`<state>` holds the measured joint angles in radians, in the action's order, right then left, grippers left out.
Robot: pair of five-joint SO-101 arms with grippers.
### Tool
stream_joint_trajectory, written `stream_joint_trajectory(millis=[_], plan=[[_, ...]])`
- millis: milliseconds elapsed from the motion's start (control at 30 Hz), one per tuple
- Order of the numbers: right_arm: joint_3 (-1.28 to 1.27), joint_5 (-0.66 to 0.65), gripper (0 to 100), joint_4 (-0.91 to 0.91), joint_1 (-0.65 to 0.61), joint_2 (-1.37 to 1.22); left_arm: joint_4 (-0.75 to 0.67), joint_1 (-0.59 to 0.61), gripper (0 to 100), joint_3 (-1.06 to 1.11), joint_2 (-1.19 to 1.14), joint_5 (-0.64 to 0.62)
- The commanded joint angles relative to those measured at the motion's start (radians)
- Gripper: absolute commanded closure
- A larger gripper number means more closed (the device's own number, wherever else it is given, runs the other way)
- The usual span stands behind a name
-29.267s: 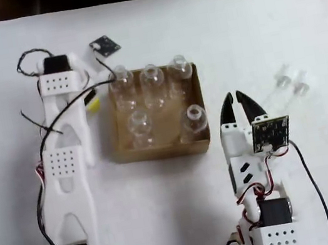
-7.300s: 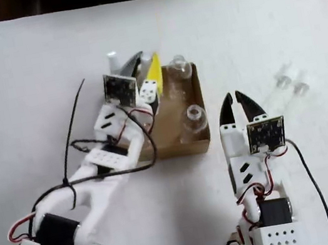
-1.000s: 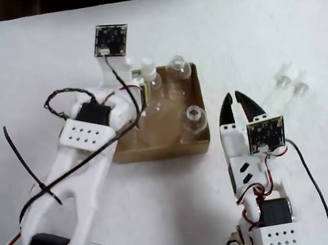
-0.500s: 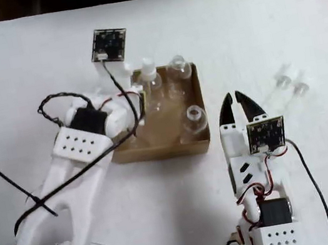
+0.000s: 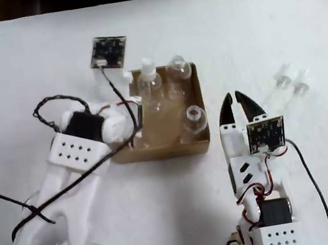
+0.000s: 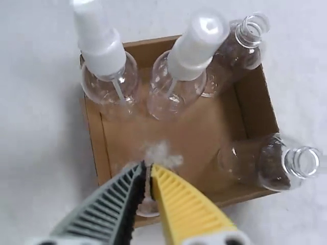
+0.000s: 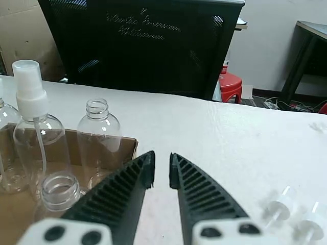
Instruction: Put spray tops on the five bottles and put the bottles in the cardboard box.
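The cardboard box (image 5: 162, 150) holds several clear bottles. Two at its back wear white spray tops (image 6: 101, 43) (image 6: 196, 38). An open bottle (image 5: 178, 71) stands at the back right and another (image 5: 194, 121) at the front right. My left gripper (image 6: 147, 172) hangs over the box's front left corner, shut on a small white spray top (image 6: 157, 151) above a bottle (image 6: 146, 206) that is mostly hidden. My right gripper (image 5: 234, 98) rests on the table just right of the box, open a little and holding nothing. Two loose spray tops (image 5: 282, 81) (image 5: 301, 87) lie farther right.
The left arm (image 5: 70, 150) stretches across the table left of the box, with loose black cables (image 5: 13, 206) around it. A black chair (image 7: 143, 46) stands beyond the table's far edge.
The left arm's elbow has swung left and toward the front, and its wrist shifted slightly left while the gripper stayed over the box. The right arm has not moved.
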<state>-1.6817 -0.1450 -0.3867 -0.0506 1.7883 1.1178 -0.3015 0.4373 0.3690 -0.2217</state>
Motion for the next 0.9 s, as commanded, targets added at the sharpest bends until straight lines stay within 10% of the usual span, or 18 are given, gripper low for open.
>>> stream_joint_trajectory(millis=[0, 700, 867], plan=[[-0.008, -0.017, 95.6, -0.001, -0.007, 0.008, 0.044, -0.059, 98, -0.012, 0.010, -0.002], [-0.008, -0.017, 95.6, 0.001, -0.005, 0.008, 0.097, -0.058, 97, -0.117, 0.010, -0.002], [-0.008, -0.017, 95.6, 0.001, -0.005, 0.008, 0.163, -0.054, 83, -0.158, 0.010, -0.002]])
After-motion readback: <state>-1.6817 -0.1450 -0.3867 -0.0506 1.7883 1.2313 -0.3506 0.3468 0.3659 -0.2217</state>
